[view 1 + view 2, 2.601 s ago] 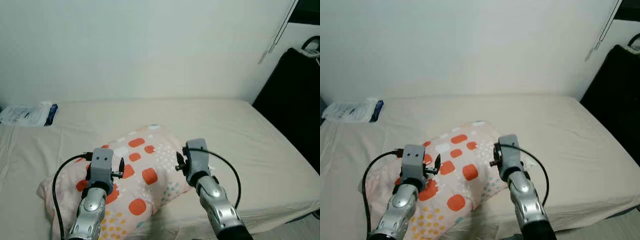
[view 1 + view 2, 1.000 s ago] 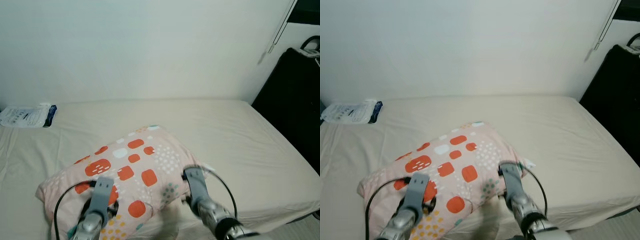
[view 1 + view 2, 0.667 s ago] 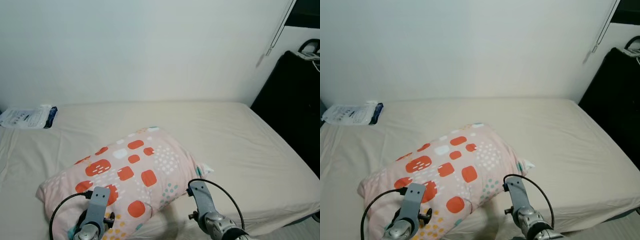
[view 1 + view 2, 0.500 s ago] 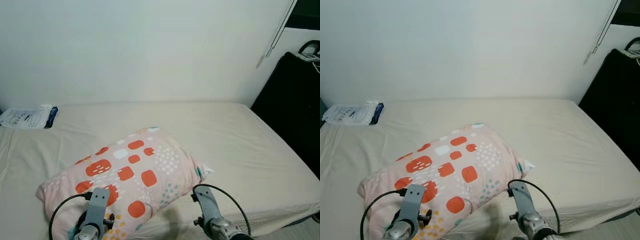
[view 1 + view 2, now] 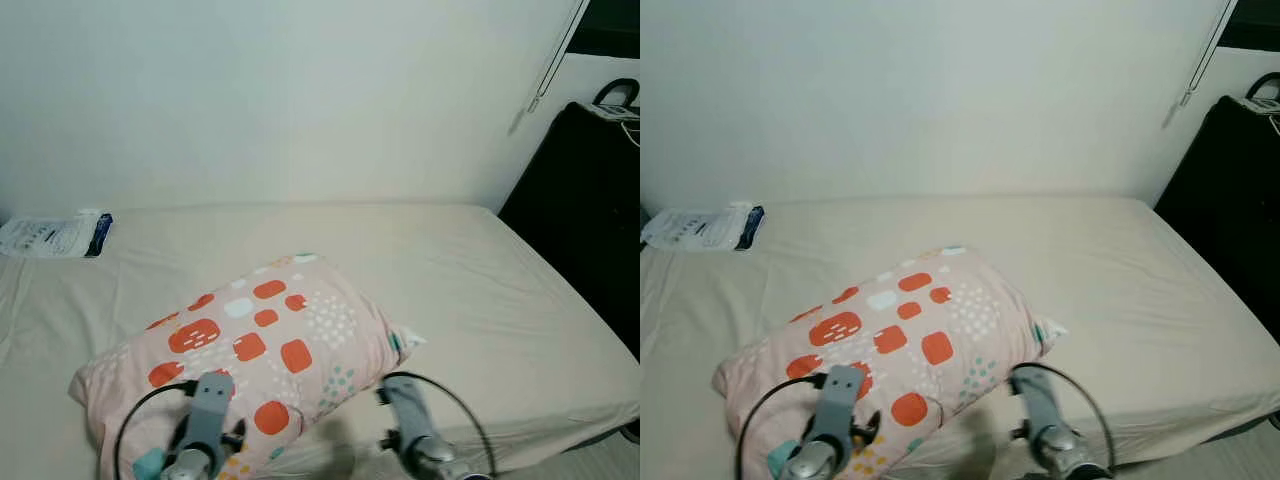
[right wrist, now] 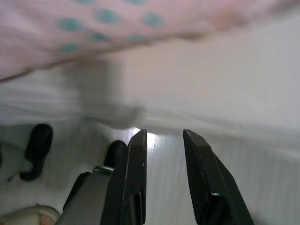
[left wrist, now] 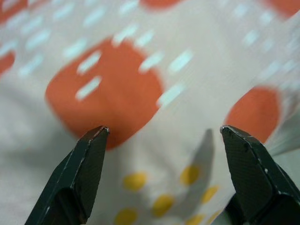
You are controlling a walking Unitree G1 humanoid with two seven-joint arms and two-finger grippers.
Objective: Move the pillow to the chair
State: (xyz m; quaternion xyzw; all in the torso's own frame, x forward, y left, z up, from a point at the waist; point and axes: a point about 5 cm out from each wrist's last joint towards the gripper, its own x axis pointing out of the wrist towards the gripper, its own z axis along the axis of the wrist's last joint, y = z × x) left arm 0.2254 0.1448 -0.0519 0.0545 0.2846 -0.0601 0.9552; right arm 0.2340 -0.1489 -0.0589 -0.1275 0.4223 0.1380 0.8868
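The left end effector (image 7: 161,176) has its two black fingers spread wide, nothing between them, the tips poised just over the pillow (image 5: 250,350) at an orange patch near its near-left corner. The right end effector (image 6: 164,154) has its fingers set fairly close together with a narrow gap, holding nothing, and looks past the pillow's dotted near-right edge toward the bed (image 5: 480,290) edge and the floor below. From the head views both arms sit low at about 6 o'clock, the left one over the pillow's near corner, the right just beside its near-right edge. The pillow lies flat on the bed, near the front edge and left of centre, its long axis running from about 8 o'clock to 2 o'clock, with the far corner pointing toward the wall. I'd judge this to be the reach-and-grasp step: the pillow is not yet held. The next move seems to call for both end effectors pinching the cover or edges at two spots before any lift. A white packet (image 5: 50,233) lies at 10 o'clock, well apart.
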